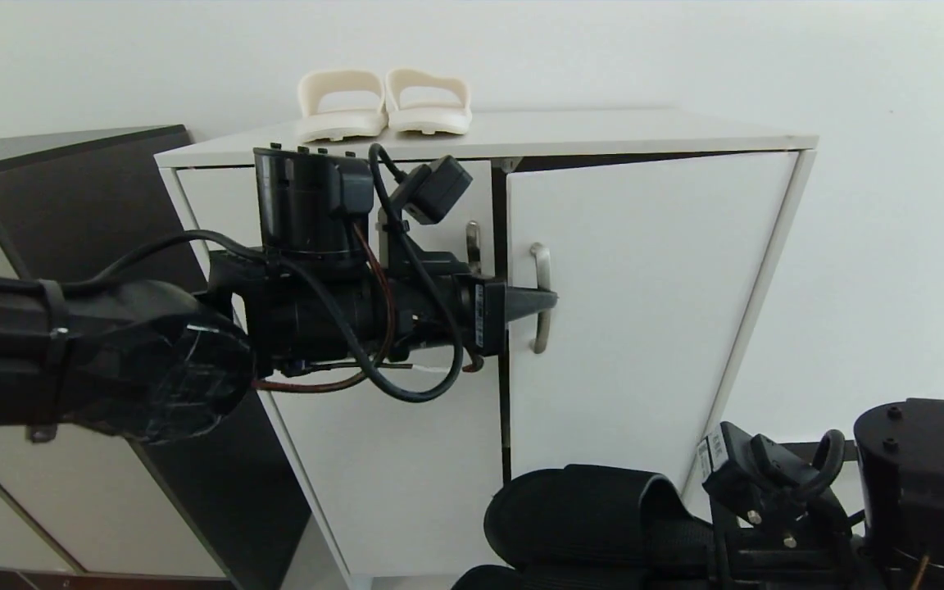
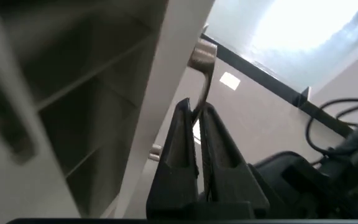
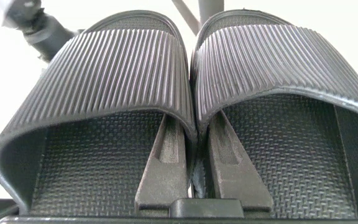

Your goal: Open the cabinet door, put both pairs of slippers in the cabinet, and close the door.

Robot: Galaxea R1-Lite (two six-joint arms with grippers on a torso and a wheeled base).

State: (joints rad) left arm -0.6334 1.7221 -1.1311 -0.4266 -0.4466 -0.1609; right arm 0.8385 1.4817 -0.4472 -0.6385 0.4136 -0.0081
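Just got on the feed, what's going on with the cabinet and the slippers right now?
The left gripper is shut on the handle of the right-hand door, which stands slightly ajar. The right gripper, low in front of the cabinet, pinches the black slippers together by their inner sides. The cream slippers sit on the cabinet top.

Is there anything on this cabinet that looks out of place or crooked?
Only the right door: it stands slightly ajar, with a dark gap along its top, as the left tool grips its handle. The cream slippers sit neatly on the cabinet top. Nothing looks damaged.
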